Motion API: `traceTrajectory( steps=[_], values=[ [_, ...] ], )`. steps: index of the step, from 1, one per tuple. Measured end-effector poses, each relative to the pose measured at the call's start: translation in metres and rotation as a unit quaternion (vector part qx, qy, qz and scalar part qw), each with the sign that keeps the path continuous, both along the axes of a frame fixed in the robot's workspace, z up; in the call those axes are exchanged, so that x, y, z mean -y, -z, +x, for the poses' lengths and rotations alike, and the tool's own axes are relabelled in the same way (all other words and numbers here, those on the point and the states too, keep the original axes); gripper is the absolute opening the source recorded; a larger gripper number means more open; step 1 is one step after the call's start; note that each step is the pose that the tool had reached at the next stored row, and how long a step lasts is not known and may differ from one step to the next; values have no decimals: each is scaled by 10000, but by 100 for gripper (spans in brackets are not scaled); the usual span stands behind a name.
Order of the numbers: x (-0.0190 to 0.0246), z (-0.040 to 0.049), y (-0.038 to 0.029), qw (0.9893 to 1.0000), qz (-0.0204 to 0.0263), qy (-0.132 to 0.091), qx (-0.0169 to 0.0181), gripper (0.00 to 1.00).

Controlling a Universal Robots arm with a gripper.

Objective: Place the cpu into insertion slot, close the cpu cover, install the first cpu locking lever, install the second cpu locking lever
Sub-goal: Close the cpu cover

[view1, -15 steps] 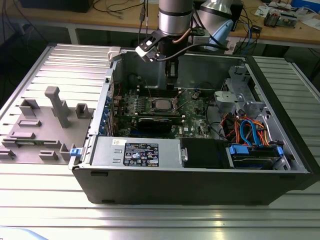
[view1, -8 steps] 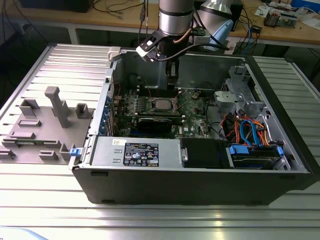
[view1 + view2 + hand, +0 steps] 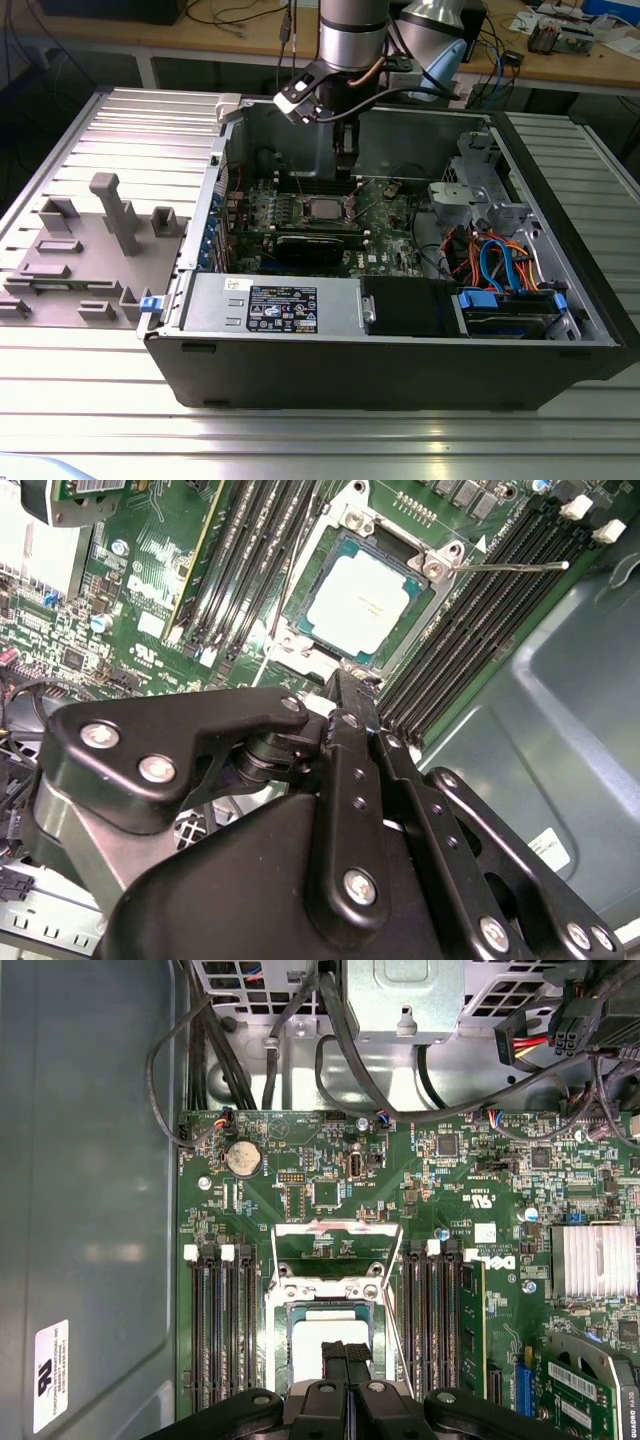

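While in socket [image 3: 432,592], cpu [image 3: 365,602] below jaws

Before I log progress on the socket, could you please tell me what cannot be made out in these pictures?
1. First wrist view: the gripper hides the near part of the cpu.
2. Second wrist view: the gripper's links hide part of the motherboard.
3. Exterior view: too small to tell how the locking lever lies.

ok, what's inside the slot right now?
The cpu lies in the slot, silver top up. In the first wrist view the gripper covers the chip's near edge. The slot's contacts under the chip are hidden.
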State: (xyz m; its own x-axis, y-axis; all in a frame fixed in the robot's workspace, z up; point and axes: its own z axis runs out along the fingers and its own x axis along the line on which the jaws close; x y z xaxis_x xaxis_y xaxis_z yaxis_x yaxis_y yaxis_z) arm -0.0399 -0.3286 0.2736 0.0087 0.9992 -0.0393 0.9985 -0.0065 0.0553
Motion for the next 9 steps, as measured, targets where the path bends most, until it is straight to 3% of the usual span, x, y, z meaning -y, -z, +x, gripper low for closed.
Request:
traceTrajectory(
  steps=[9],
  values=[
    [0, 9, 0, 10000, 0, 0, 0, 11]
  ],
)
